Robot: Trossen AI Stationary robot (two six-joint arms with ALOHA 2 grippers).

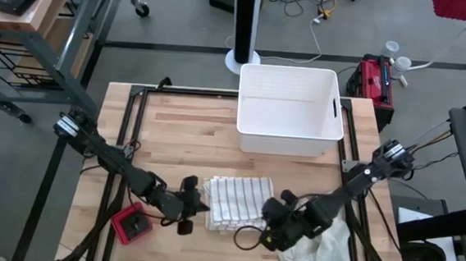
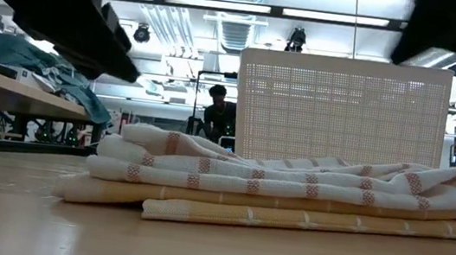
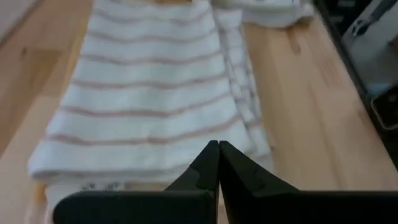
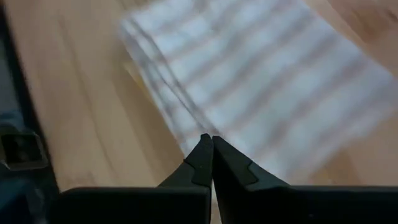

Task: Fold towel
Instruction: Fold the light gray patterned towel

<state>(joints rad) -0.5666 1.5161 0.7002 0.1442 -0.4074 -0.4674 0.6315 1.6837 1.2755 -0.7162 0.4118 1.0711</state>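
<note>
Presently, table: butcher-block wooden table (image 1: 183, 135), both arms reaching in from the sides.
Towel: striped towel (image 1: 238, 202), white with reddish-brown stripes, lying folded in a flat stack near the table's front edge, midway between the two grippers; the low view shows several layers, edges roughly aligned.
Left gripper: left gripper (image 1: 199, 196) just beside the towel's left edge, fingers pressed together, holding nothing; in its wrist view the tips meet over the near hem.
Right gripper: right gripper (image 1: 270, 210) at the towel's right front corner, fingers likewise closed and empty.
Bin: white plastic bin (image 1: 289, 110) at the table's back edge, behind the towel.
Other cloth: crumpled white cloth (image 1: 327, 251) under the right arm, at the front right corner.
Red object: small red device (image 1: 131, 224) at the front left.
Background: a person (image 2: 215, 111) far behind the table in the low view.
</note>
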